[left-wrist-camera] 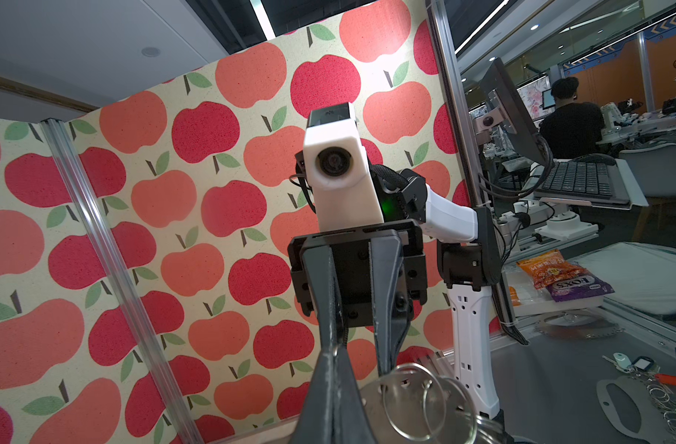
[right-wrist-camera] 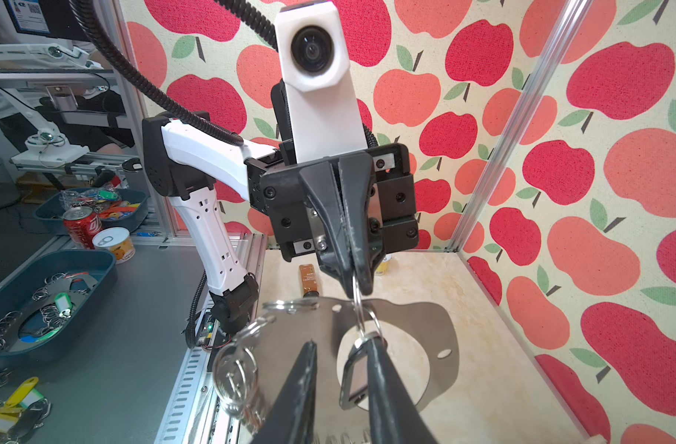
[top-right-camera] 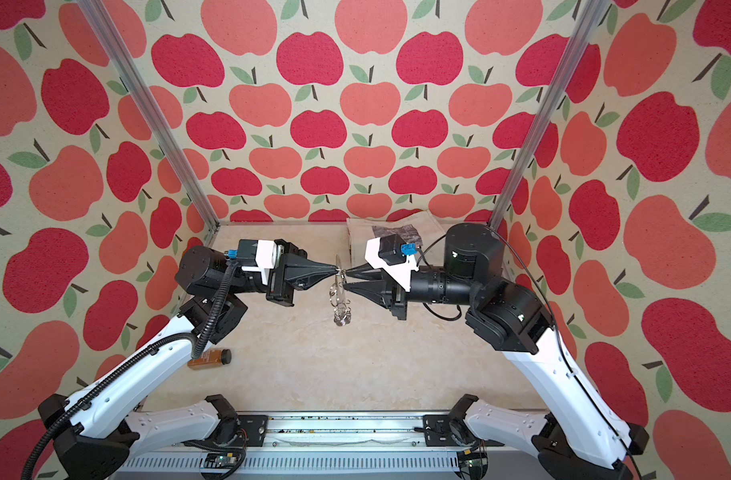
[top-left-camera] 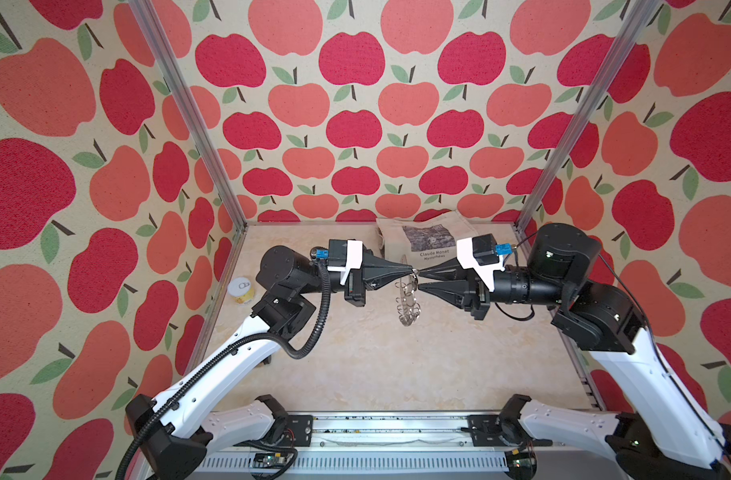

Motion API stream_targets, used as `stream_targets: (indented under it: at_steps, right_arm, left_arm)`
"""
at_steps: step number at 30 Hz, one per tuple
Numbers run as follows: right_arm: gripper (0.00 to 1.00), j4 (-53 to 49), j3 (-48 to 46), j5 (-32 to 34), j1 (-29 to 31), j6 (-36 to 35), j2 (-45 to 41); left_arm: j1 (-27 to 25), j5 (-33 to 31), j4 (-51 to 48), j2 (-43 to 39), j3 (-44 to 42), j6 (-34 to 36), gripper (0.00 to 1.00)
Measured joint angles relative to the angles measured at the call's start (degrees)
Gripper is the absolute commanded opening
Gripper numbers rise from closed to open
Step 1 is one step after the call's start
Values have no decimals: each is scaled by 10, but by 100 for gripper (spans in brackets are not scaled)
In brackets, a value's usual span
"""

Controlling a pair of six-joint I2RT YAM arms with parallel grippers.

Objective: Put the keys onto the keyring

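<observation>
We see both arms meeting tip to tip above the middle of the bench [top-left-camera: 376, 365]. The left gripper [top-left-camera: 411, 272] is clenched on 1 silver ring [right-wrist-camera: 357, 307] at the edge of the keyring [top-left-camera: 406, 301]. The plate hangs below it in the air, edge-on in both top views and clear of the bench. The right gripper [top-left-camera: 420, 279] reaches in from the right with its jaws a little apart.

In the right wrist view the keys [right-wrist-camera: 354, 378] show as the black-framed tag lying along the inside of 1 finger [right-wrist-camera: 386, 384], with a gap to the other finger. We cannot make out the small key itself. The tag's own loop sits right at the held ring, but we cannot tell whether it is threaded on or only touching.

We judge the task to be at the threading step: the keyring is lifted and steadied, and the keys are brought up to it. Left to do: get the loop fully onto the ring, then let go.
</observation>
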Motion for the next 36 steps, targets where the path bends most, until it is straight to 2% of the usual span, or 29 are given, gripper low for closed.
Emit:
stream_targets:
  at_steps: [10, 21, 27, 34, 35, 36]
  right_arm:
    - [22, 5, 0, -15, -1, 2, 8]
    - [10, 6, 0, -15, -3, 6, 9]
    - [0, 9, 0, -14, -3, 7, 10]
    - [0, 0, 3, -10, -4, 3, 12]
    - [0, -10, 8, -5, -4, -1, 14]
    - [0, -20, 14, 0, -4, -6, 16]
  left_arm:
    - [-3, 4, -10, 0, 0, 9, 0]
    - [-6, 8, -13, 0, 0, 13, 0]
    - [-6, 8, -14, 0, 0, 13, 0]
    - [-6, 4, -28, -2, 0, 15, 0]
    - [-6, 2, -37, -3, 1, 20, 1]
    - [-6, 0, -47, -5, 2, 25, 7]
